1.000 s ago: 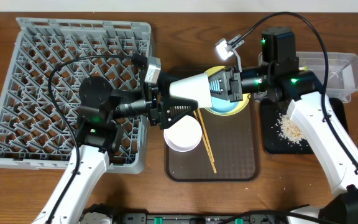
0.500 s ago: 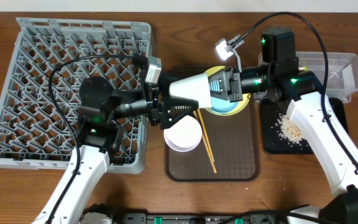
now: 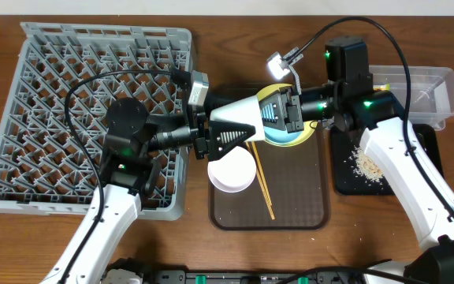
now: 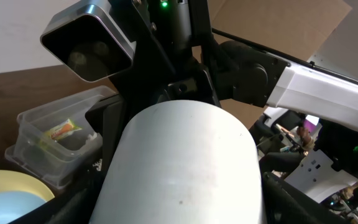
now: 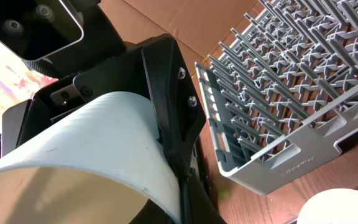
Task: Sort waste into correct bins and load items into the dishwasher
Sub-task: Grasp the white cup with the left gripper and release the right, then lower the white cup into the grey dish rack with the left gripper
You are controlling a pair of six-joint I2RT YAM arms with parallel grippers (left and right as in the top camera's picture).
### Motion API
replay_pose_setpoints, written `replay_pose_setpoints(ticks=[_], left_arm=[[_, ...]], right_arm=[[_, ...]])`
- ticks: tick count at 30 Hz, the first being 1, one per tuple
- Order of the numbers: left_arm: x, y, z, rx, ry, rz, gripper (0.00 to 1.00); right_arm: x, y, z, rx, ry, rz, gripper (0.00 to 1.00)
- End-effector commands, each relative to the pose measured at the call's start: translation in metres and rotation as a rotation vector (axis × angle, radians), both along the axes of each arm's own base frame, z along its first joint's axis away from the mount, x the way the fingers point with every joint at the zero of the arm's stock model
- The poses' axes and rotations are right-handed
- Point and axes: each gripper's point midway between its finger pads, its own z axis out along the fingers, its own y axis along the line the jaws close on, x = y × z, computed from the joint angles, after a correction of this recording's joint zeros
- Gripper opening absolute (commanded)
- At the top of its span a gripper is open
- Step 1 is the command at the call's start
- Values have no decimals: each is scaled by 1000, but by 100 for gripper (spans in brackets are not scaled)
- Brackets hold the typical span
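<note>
The white cup hangs in the air over the far end of the brown tray, between the two arms and right of the rack.

Since a moment ago the left pincer has narrowed its jaws around the cup's narrow end. Both arms have barely moved. The right pincer is clenched at the wide rim and carries the cup. This looks like a handover caught midway, with the cup passing to the arm that can reach the rack.

In the right wrist view a black left finger lies against the cup wall. The other finger is hidden behind the cup, so I cannot tell whether the left grip is firm yet.

A white bowl and the chopsticks lie on the tray below. The crumbs sit in the black tray to the right.

The yellow plate and blue bowl show only as slivers under the right pincer. The cup fills both wrist views, and the right pincer's own fingers are only partly visible in its view.

The wrapper shows only in the left wrist view, inside the clear tub. The white scrap is in the tub too.
</note>
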Motion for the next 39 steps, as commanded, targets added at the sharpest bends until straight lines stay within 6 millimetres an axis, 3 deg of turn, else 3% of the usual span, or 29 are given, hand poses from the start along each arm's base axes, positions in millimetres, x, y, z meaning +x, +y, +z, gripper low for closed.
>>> replay_pose_setpoints(ticks=[1, 7, 10, 13, 15, 19, 22, 26, 29, 39], left_arm=[[-14, -7, 4, 8, -32, -73, 75], [-11, -6, -4, 31, -51, -57, 67], [-5, 1, -4, 31, -51, -34, 63], [3, 10, -5, 34, -43, 2, 62], [10, 18, -6, 36, -36, 29, 61], [21, 33, -7, 39, -25, 81, 61], [30, 46, -16, 60, -10, 130, 56], [50, 70, -43, 119, 84, 259, 52], [68, 99, -68, 182, 174, 410, 48], [90, 182, -116, 393, 306, 809, 38]], right_arm=[[4, 3, -4, -18, 0, -16, 1], [9, -4, -5, -20, 3, -36, 2], [12, -6, -6, -25, 3, -51, 10], [15, -9, -6, -29, 3, -65, 26], [19, -10, -10, -47, 4, -85, 32], [32, -17, -34, -169, 29, -193, 40], [45, -36, -70, -368, 62, -334, 44], [50, -58, -97, -535, 77, -428, 45], [51, -73, -109, -619, 77, -465, 45], [48, -116, -121, -787, 69, -552, 46]])
